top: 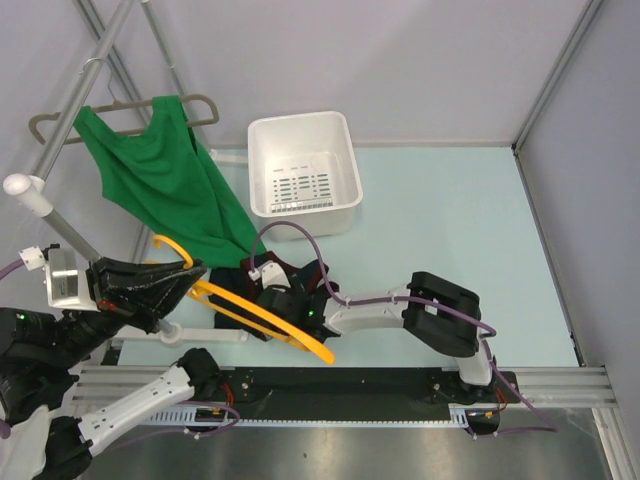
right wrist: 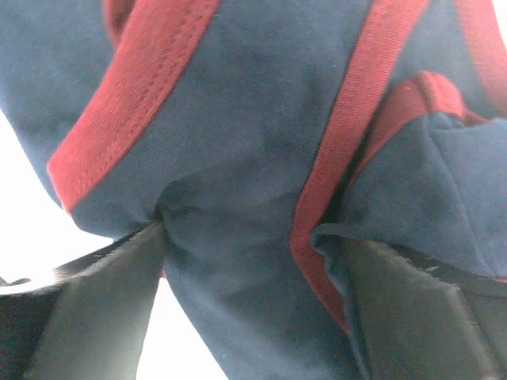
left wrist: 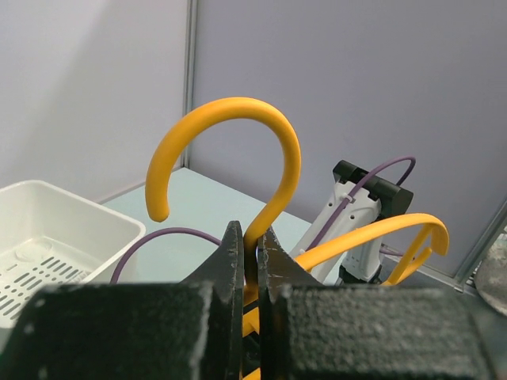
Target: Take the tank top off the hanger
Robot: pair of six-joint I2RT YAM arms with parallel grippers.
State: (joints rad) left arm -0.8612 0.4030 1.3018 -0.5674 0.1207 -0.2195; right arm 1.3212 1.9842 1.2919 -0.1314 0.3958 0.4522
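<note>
Left gripper [left wrist: 252, 237]: jaws almost fully closed, clamped on the stem of orange hanger [left wrist: 230, 111] just below its hook. Hook upright above the fingertips, curved arm of the same hanger trailing to lower right of the wrist view. From overhead, located at lower left of frame, with orange hanger slanting down toward bottom centre.

Right gripper [right wrist: 253, 237]: fingers [right wrist: 103, 309] wide apart, gap packed with navy garment [right wrist: 238, 142] — dark blue cloth with red trim bands, pressed against both inner faces and creased at the left-hand pad. Closing on cloth, not on either hanger. From overhead, located at centre of frame, over the garment heap lying partly under orange hanger.

Tank top [top: 170, 180]: bright green, upper left of overhead frame, draped from hanger [top: 203, 103] — grey-beige, curved ends showing past the cloth on both sides. Wire hook at slanted metal rail [top: 108, 35]. Body of the cloth hanging down and to the right, lower edge close to the orange hook.

Table [top: 450, 220]: pale blue-green, matt. White basket [top: 298, 120] at upper centre, slotted floor. Grey panel walls [top: 400, 60] on far and right sides; aluminium post [top: 560, 70] at upper right.
</note>
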